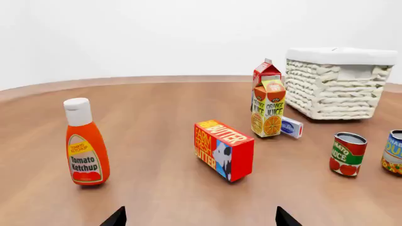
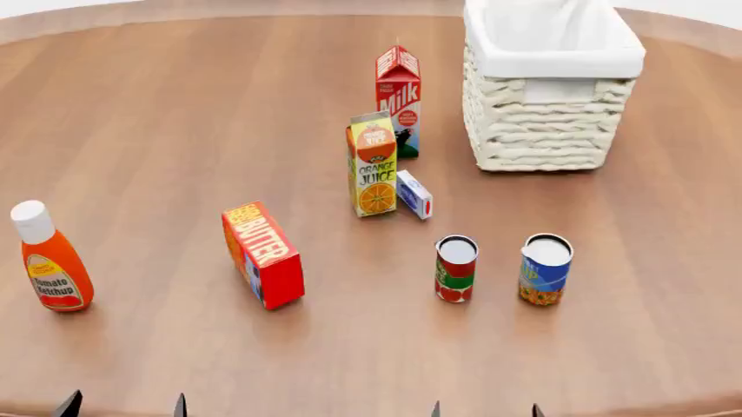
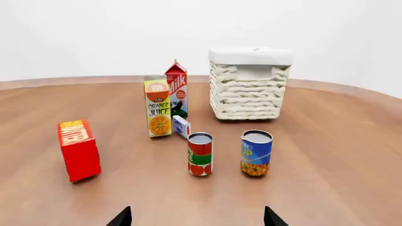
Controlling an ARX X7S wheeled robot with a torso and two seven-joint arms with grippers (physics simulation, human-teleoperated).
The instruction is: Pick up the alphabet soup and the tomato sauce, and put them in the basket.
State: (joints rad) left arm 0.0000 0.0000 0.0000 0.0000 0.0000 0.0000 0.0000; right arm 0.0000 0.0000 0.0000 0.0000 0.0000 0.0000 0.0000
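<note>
Wood-brown table (image 2: 174, 130): it is carrying everything; nothing is being held yet.
Left tool (image 1: 199, 217): its two dark tips are showing spread wide and empty at the near edge.
Right tool (image 3: 196, 217): its tips are likewise standing apart with nothing between them, facing the two cans.
Tomato sauce (image 2: 456, 268): it is standing upright nearest the right tool, just beside the other can without touching it.
Alphabet soup (image 2: 545, 268): it is standing upright to the right of the tomato sauce, in front of the basket.
Handling: both cans are looking rigid, smooth and probably fairly heavy for their size; gripping across the mid-label, with fingers on opposite sides of the cylinder, is likely the safest hold, since the glossy wall could be slipping.
Butter box (image 2: 263, 254): it is lying well left of the cans.
Orange juice carton (image 2: 373, 164): it is standing farther back.
Basket (image 2: 545, 130): it is sitting farthest away, open-topped, with its white liner showing.
</note>
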